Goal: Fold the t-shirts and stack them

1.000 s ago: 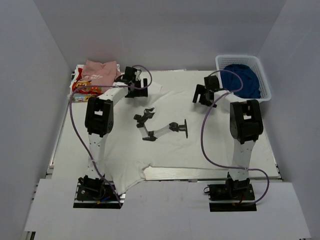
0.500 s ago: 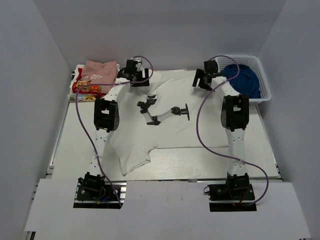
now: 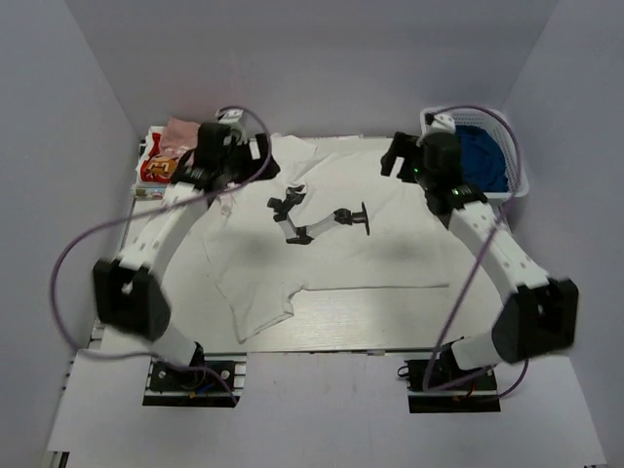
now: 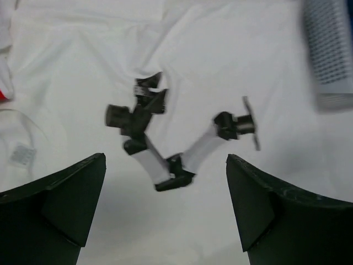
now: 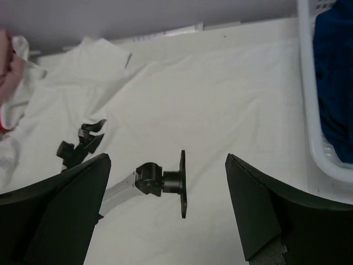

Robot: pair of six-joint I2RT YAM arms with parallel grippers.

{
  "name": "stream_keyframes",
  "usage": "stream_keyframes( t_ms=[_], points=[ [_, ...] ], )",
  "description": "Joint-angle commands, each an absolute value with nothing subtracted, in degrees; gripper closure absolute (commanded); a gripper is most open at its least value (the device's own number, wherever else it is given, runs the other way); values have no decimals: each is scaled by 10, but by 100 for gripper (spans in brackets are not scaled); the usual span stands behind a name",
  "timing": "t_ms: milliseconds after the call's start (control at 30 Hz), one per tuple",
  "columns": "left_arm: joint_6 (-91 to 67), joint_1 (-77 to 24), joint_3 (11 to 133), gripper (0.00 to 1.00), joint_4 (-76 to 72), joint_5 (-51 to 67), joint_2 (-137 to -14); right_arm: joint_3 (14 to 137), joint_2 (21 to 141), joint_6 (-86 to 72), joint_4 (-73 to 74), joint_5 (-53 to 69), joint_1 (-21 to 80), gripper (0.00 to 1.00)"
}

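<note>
- Lying spread over the tabletop (image 3: 409, 317), the white t-shirt (image 3: 390, 249) shows its black robot-arm print (image 3: 317, 219) face up.
- Left gripper (image 4: 165, 163): fingers wide apart, empty, above the shirt's far left part.
- Right gripper (image 5: 167, 160): fingers wide apart, empty, above the far right part, near the basket (image 3: 518, 161) of blue cloth (image 3: 483, 156).
- Pink t-shirt (image 3: 181, 132) and red-yellow printed t-shirt (image 3: 156, 171): touching, at the far left corner.

Robot lab test cell.
Plain pale walls (image 3: 88, 117) box in a light worktable (image 3: 390, 322); cabled left arm (image 3: 161, 229) and right arm (image 3: 497, 249) bolted at its near edge, white plastic basket (image 3: 517, 166) in one corner.
</note>
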State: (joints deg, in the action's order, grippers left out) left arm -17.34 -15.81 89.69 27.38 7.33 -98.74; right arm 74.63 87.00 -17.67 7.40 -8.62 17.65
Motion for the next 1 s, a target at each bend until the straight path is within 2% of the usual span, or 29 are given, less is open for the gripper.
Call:
stream_keyframes(
  t_ms=[0,33,167,300,367,467,567,733,867,967],
  points=[
    [-271,-167,655,0,223,131,-829,615,786,-222,7,-104,158,10],
    [-306,-167,610,0,215,155,-752,587,755,-224,-10,-101,161,10],
    [-365,-184,437,0,268,207,-610,546,703,-222,-19,-52,156,10],
    [-394,-189,377,0,393,179,-533,529,693,-220,-17,-27,157,10],
    [-419,-194,339,0,446,186,-533,524,693,-221,-16,-25,156,10],
    [-450,-200,271,4,440,257,-533,519,699,-225,-14,-22,156,10],
    [-462,-207,260,7,483,268,-527,505,701,-228,-24,-29,156,10],
    [-474,-218,279,8,591,167,-533,503,722,-225,-25,-23,152,10],
    [-474,-223,279,10,564,154,-572,504,736,-223,-26,-15,150,10],
    [-474,-229,279,16,528,128,-610,504,743,-226,-19,-11,150,10]
  ],
)
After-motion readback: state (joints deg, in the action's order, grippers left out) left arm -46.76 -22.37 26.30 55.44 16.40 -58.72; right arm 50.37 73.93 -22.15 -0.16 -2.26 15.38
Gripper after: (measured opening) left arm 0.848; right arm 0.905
